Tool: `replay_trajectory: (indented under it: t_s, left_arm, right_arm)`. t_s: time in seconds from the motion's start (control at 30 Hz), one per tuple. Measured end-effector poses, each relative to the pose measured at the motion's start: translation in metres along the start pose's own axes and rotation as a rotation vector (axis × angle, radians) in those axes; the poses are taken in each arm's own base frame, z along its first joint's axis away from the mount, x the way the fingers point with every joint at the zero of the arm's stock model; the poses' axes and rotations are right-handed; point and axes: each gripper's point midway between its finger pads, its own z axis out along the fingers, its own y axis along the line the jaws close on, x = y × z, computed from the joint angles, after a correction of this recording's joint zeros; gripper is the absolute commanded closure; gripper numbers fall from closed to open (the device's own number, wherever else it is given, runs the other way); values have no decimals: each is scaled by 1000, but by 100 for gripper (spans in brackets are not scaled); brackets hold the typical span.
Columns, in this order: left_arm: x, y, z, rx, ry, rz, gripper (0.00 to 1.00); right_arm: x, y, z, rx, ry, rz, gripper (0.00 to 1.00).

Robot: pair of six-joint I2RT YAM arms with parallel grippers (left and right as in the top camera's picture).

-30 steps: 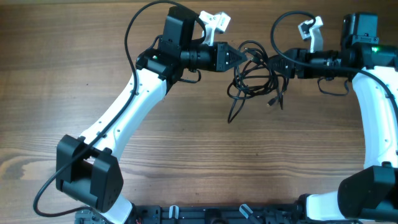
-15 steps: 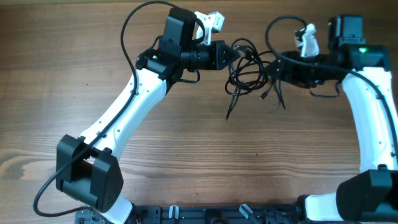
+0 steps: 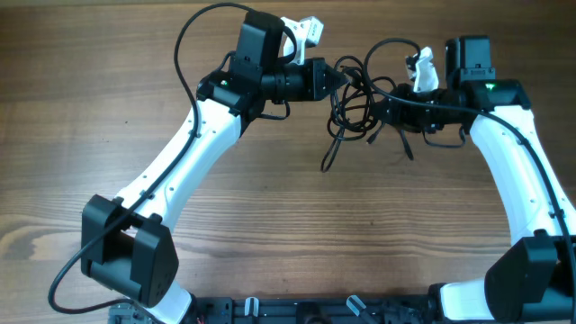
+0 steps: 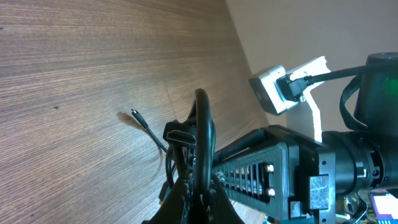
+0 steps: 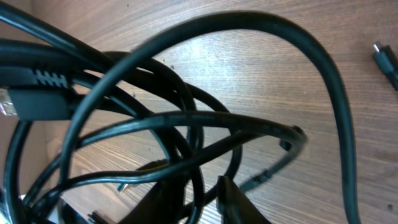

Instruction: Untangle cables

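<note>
The left pincer (image 3: 339, 79) is pinching the cables (image 3: 358, 106), bunched at the far side of the worktop (image 3: 270, 216), while the right pincer (image 3: 380, 106), closure impossible to tell, is sitting among the loops and should be taking one strand, pulling gently.

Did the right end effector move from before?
Yes. The right end effector slid left across the wooden table, deeper into the tangled thin black cables.
</note>
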Motion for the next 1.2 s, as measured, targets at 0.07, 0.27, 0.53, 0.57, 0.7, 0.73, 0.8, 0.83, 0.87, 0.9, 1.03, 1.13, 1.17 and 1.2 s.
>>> replay_trajectory:
  t_s: [0.07,0.27,0.53,0.57,0.7,0.73,0.8,0.83,0.87,0.9,1.03,1.13,1.17,1.2]
  left_arm:
    - [0,0,0,0,0,-3,96]
    - [0,0,0,1,-1,-21,96]
    - [-2,0,0,1,-6,-26,96]
    - [-2,1,0,-4,-8,-27,96]
    - [-2,16,-1,-81,-23,-54,96]
    - [-1,19,-1,-100,-23,-63,96]
    - [1,34,-3,-171,-29,-91,96]
    - [1,39,-5,-193,-33,-106,96]
    - [3,43,-6,-214,-32,-129,96]
    - [5,46,-6,-226,-29,-151,96]
    - [0,58,-14,-260,-50,-198,96]
    - [-13,84,-30,-343,-110,-227,96]
    - [-19,95,-38,-375,-136,-240,96]
    - [-27,112,-50,-420,-174,-258,96]
  right_arm:
    - [-4,1,0,-4,-14,-1,79]
    - [-9,7,3,-12,-33,1,77]
    - [-2,8,31,-12,25,4,96]
    - [-2,7,30,-10,27,10,96]
    - [-2,-7,14,4,18,63,96]
    - [-3,-10,2,5,1,76,96]
    - [-2,-18,-29,15,-42,107,96]
    - [-3,-22,-47,14,-79,118,96]
    - [-1,-22,-65,10,-111,126,96]
    - [2,-22,-80,4,-137,128,96]
    - [12,-38,-114,58,-201,179,96]
    - [22,-70,-123,195,-194,243,96]
    - [26,-81,-127,244,-192,268,95]
    - [31,-88,-128,280,-179,277,96]
